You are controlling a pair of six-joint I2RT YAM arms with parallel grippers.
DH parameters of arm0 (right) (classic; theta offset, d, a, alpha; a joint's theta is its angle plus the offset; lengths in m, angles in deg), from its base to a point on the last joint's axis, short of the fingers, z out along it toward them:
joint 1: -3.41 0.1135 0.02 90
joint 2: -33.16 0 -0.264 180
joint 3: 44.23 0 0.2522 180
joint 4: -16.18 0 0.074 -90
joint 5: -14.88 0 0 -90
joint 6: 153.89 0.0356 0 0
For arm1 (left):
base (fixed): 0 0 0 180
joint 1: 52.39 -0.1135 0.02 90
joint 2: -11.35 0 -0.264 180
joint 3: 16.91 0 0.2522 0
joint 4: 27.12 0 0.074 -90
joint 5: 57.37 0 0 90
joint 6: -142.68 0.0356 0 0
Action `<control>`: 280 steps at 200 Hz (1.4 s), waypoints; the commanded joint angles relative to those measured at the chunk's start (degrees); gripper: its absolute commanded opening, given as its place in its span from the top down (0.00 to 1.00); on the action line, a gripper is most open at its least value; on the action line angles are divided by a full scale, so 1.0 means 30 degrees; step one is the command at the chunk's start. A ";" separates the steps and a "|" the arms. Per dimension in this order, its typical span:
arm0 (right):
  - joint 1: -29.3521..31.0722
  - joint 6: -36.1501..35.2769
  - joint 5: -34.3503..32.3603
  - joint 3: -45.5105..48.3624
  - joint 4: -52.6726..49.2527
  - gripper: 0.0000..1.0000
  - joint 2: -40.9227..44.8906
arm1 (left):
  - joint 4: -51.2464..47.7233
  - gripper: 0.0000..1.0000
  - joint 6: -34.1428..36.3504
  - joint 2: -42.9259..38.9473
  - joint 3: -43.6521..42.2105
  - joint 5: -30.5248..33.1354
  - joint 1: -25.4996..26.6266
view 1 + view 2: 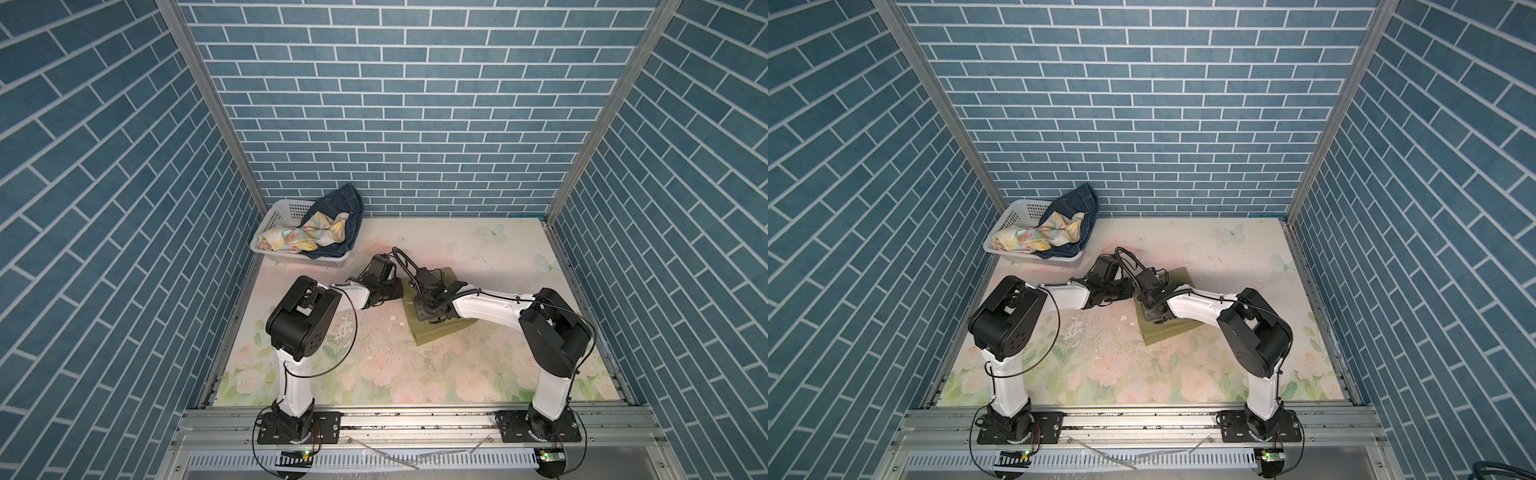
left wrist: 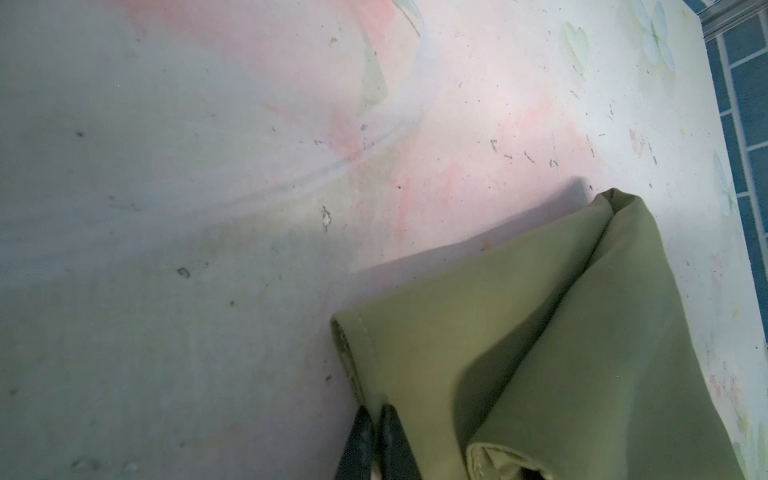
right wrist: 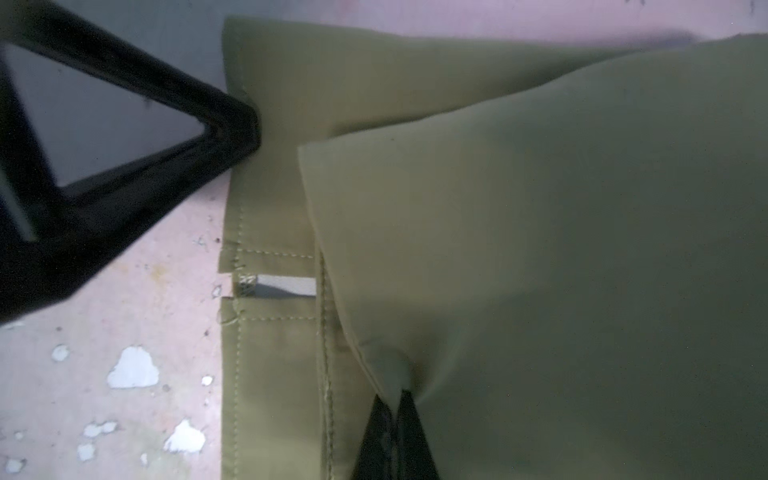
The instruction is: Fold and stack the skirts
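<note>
Both top views: the plain olive-green cloth skirt [image 1: 434, 334] lies part-folded, apart from the white perforated plastic basket [image 1: 272, 218] and nearer my bases. The pastel flowered skirt [image 1: 286, 240] and dark blue denim skirt [image 1: 338, 199] are heaped in that basket.

Left wrist view: my left gripper [image 2: 375, 413] is pressed together, apparently on the olive hem.

Right wrist view: my right gripper [image 3: 395, 401] pinches the lifted upper layer, which puckers.

I judge the cloth light, limp and slick; stitched hems and corners give the firmest hold.

The table [image 1: 478, 249], printed with pale flowers and chipped near its middle, carried a partly folded olive-green skirt [image 1: 436, 332] just right of its centre. A white perforated basket [image 1: 291, 259] stood in its far left corner.
</note>
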 commanded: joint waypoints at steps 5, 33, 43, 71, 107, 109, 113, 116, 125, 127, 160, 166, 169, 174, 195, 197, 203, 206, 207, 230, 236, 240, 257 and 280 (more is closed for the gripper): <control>0.0060 0.0228 0.0372 -0.0688 -0.0470 1.00 0.1324 | -0.2544 0.92 0.0016 0.1359 -0.1040 0.0130 -0.0047; 0.0069 0.0513 0.0824 -0.0684 -0.0498 1.00 0.1692 | -0.2424 0.94 -0.0028 0.1388 -0.1127 0.0102 -0.0047; 0.0044 0.0613 0.0938 -0.0708 -0.0474 1.00 0.1759 | -0.2354 0.94 -0.0011 0.1389 -0.1183 0.0076 -0.0047; 0.0053 0.0901 0.1329 -0.0717 -0.0426 1.00 0.1909 | -0.2222 0.94 -0.0064 0.1389 -0.1310 0.0029 -0.0039; 0.0069 0.1347 0.1935 -0.0734 -0.0246 1.00 0.2167 | -0.2078 0.95 -0.0049 0.1447 -0.1378 -0.0046 -0.0047; 0.0084 0.1371 0.1962 -0.0721 -0.0240 1.00 0.2174 | -0.2091 0.95 -0.0046 0.1439 -0.1403 -0.0061 -0.0047; 0.0072 0.1412 0.1985 -0.0734 -0.0253 1.00 0.2191 | -0.2076 0.95 -0.0061 0.1448 -0.1392 -0.0049 -0.0047; 0.0084 0.1431 0.2006 -0.0723 -0.0266 1.00 0.2219 | -0.2075 0.95 -0.0060 0.1447 -0.1392 -0.0047 -0.0047; 0.0076 0.1518 0.2081 -0.0744 -0.0232 1.00 0.2248 | -0.2047 0.95 -0.0049 0.1460 -0.1392 -0.0076 -0.0047; 0.0078 0.1524 0.2101 -0.0746 -0.0222 1.00 0.2246 | -0.2046 0.95 -0.0057 0.1452 -0.1392 -0.0076 -0.0047; 0.0136 0.1756 0.2309 -0.0832 -0.0129 1.00 0.2233 | -0.1987 0.95 -0.0057 0.1487 -0.1363 -0.0134 -0.0046; 0.0165 0.1803 0.2352 -0.0863 -0.0142 1.00 0.2183 | -0.1984 0.95 -0.0064 0.1491 -0.1362 -0.0140 -0.0047; 0.0162 0.1817 0.2360 -0.0878 -0.0150 1.00 0.2152 | -0.1987 0.95 -0.0064 0.1480 -0.1362 -0.0150 -0.0047; 0.0186 0.1862 0.2397 -0.0891 -0.0110 1.00 0.2150 | -0.1980 0.95 -0.0064 0.1492 -0.1362 -0.0141 -0.0047; 0.0272 0.2049 0.2509 -0.0882 0.0004 1.00 0.2081 | -0.1987 0.95 -0.0064 0.1447 -0.1392 -0.0135 -0.0047; 0.0288 0.2067 0.2515 -0.0890 0.0005 1.00 0.2087 | -0.1987 0.95 -0.0064 0.1447 -0.1392 -0.0135 -0.0047; 0.0327 0.2108 0.2511 -0.0889 0.0032 1.00 0.2059 | -0.1971 0.95 -0.0064 0.1476 -0.1415 -0.0175 -0.0047; 0.0339 0.2140 0.2501 -0.0892 0.0037 1.00 0.2034 | -0.1963 0.95 -0.0064 0.1476 -0.1395 -0.0169 -0.0047; 0.0336 0.2141 0.2519 -0.0892 0.0031 1.00 0.2032 | -0.1961 0.95 -0.0079 0.1476 -0.1393 -0.0181 -0.0047; 0.0475 0.2199 0.2619 -0.1061 0.0062 1.00 0.1841 | -0.1929 0.96 -0.0067 0.1490 -0.1392 -0.0179 -0.0047; 0.0534 0.2199 0.2624 -0.1124 0.0081 1.00 0.1775 | -0.1936 0.96 -0.0074 0.1479 -0.1419 -0.0164 -0.0047; 0.0563 0.2214 0.2610 -0.1169 0.0083 1.00 0.1734 | -0.1902 0.96 -0.0092 0.1491 -0.1421 -0.0168 -0.0047; 0.0712 0.2243 0.2539 -0.1291 0.0030 1.00 0.1549 | -0.1928 0.96 -0.0069 0.1454 -0.1436 -0.0179 -0.0048; 0.0833 0.2389 0.2570 -0.1303 0.0130 1.00 0.1302 | -0.1903 0.96 -0.0088 0.1417 -0.1421 -0.0175 -0.0047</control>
